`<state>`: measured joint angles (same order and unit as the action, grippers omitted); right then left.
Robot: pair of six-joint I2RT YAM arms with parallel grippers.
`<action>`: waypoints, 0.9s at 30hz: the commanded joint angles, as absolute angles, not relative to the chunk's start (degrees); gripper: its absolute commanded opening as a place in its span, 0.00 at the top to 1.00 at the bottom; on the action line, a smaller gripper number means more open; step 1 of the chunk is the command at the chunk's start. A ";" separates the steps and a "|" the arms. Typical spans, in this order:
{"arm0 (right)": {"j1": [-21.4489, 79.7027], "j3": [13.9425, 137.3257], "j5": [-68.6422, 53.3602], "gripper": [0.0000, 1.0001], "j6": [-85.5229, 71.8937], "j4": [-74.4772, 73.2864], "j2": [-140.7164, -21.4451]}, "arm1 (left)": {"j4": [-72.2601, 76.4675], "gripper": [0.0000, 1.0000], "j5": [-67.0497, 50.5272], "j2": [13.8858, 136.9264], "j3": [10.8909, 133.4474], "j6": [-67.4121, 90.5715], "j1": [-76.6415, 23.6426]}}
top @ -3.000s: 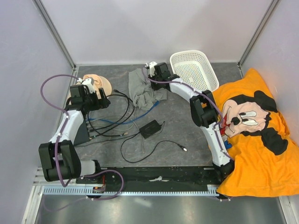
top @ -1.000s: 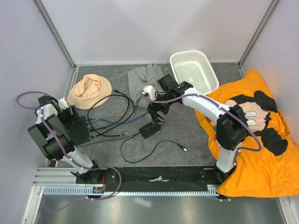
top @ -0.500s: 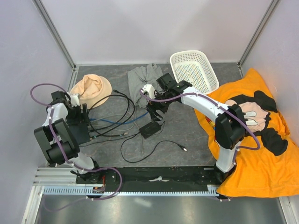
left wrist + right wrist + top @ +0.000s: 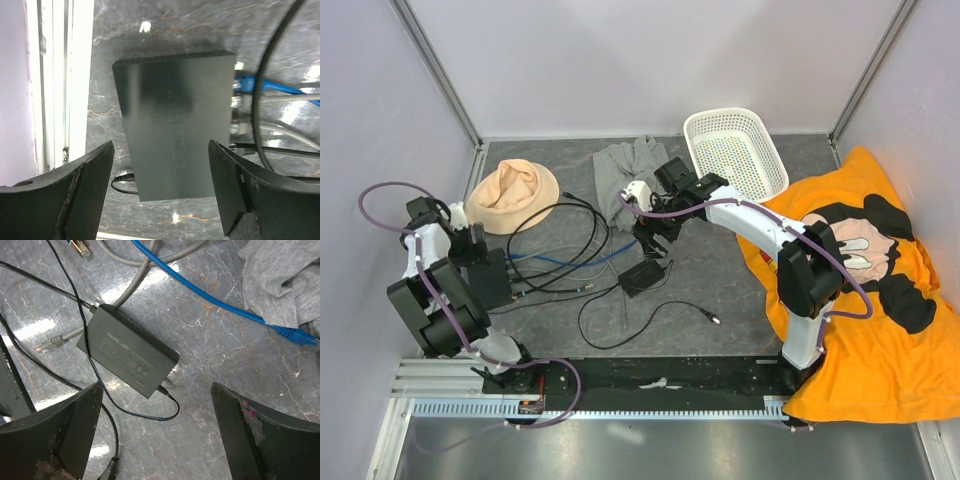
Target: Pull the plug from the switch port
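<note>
My left tool (image 4: 161, 150) hangs released, its two fingers (image 4: 75, 200) spread wide, straight above the switch box (image 4: 177, 125), touching nothing. The box lies flat on the grey marbled worktop (image 4: 165, 25), near the left wall rail. Its ports face away from the rail, along the edge where a blue plug (image 4: 247, 82), grey cables (image 4: 280, 125) and a thin black cord (image 4: 280, 150) meet it. That edge is blurred, so I cannot tell which socket each lead sits in.

My right tool (image 4: 156, 390) is also released and empty, jaws fully apart, hovering over the smaller black power brick (image 4: 127, 357) in the middle of the worktop. A blue cable (image 4: 200, 290) runs past the brick toward a crumpled grey cloth (image 4: 280, 280). A loose grey lead (image 4: 50, 344) ends just beside the brick.
</note>
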<state>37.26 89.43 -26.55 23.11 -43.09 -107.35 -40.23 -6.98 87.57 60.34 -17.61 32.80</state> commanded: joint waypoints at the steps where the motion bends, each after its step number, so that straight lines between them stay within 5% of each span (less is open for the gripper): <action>1: 37.27 90.97 -25.40 0.02 22.32 -41.40 -107.23 | -38.41 0.17 -6.68 89.12 59.94 -17.14 34.28; 15: 37.27 91.23 -26.37 0.02 21.45 -41.04 -108.37 | -36.30 0.18 -10.28 94.48 55.29 -21.35 32.09; 27: 37.27 90.79 -19.61 0.02 20.57 -39.46 -108.46 | -32.34 0.19 -5.02 93.42 48.95 -16.79 5.99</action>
<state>37.26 89.43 -23.97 21.63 -41.54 -108.55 -30.89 0.08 88.79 51.77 -20.05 11.73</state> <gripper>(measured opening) 0.982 0.819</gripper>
